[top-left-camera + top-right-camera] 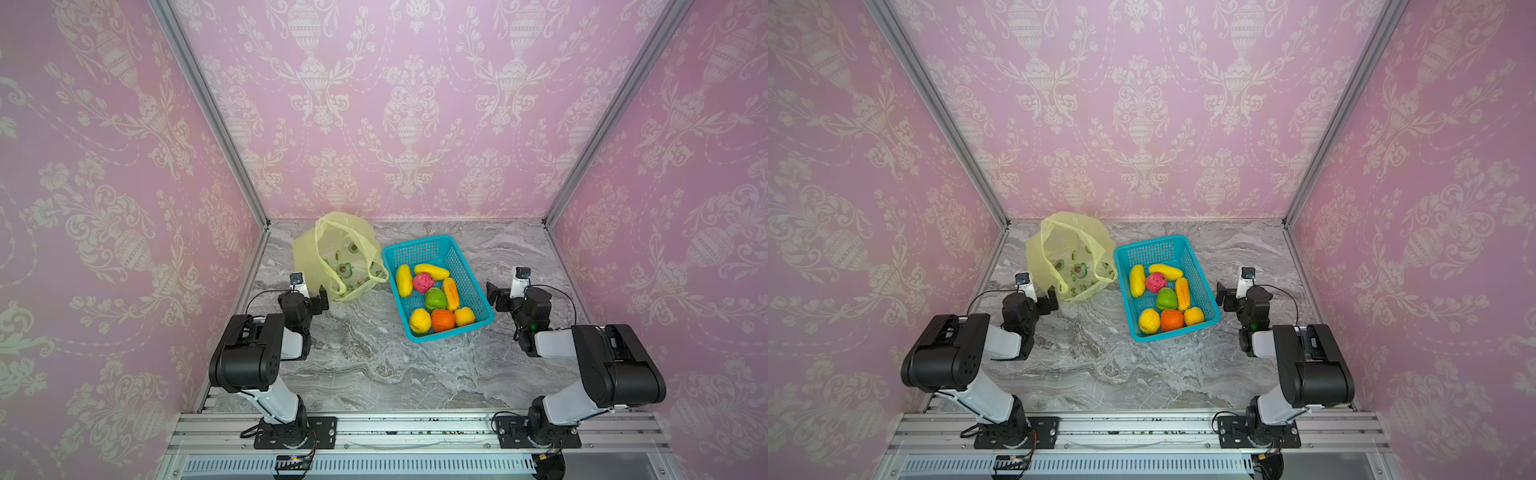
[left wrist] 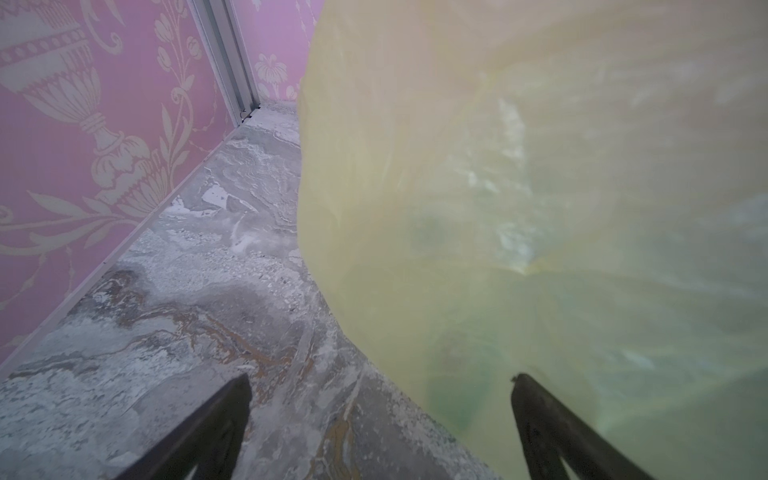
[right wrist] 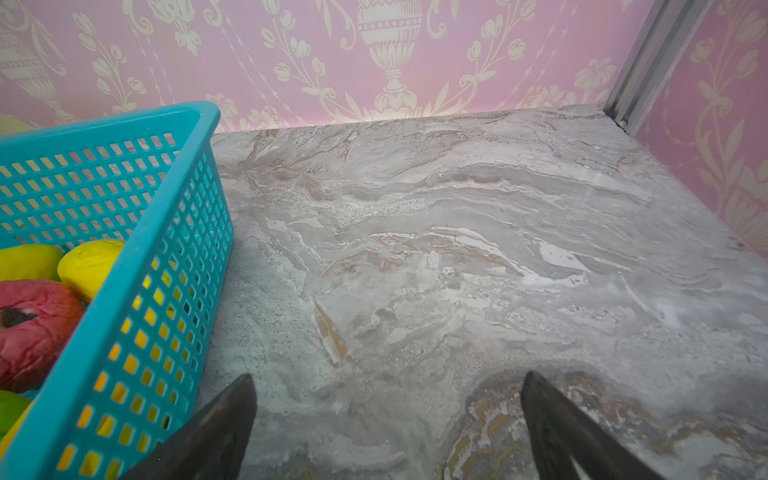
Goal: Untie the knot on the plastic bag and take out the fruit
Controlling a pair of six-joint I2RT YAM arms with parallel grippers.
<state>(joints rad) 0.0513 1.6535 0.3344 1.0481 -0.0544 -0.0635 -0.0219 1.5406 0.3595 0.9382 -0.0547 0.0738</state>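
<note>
The left gripper (image 2: 380, 380) gapes empty, the bag (image 1: 332, 249) just ahead, handles untied. The right gripper (image 3: 388, 380) gapes empty beside the basket (image 1: 415, 244) holding 8 fruit (image 1: 435, 298). Seemingly finished; nothing needs grasping next.

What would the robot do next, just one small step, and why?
Probably nothing more than easing both arms back to rest. The plastic bag stands open and untied with nothing solid showing through it, eight pieces of fruit sit in the teal basket, and the left tool and right tool are both open and empty.
</note>
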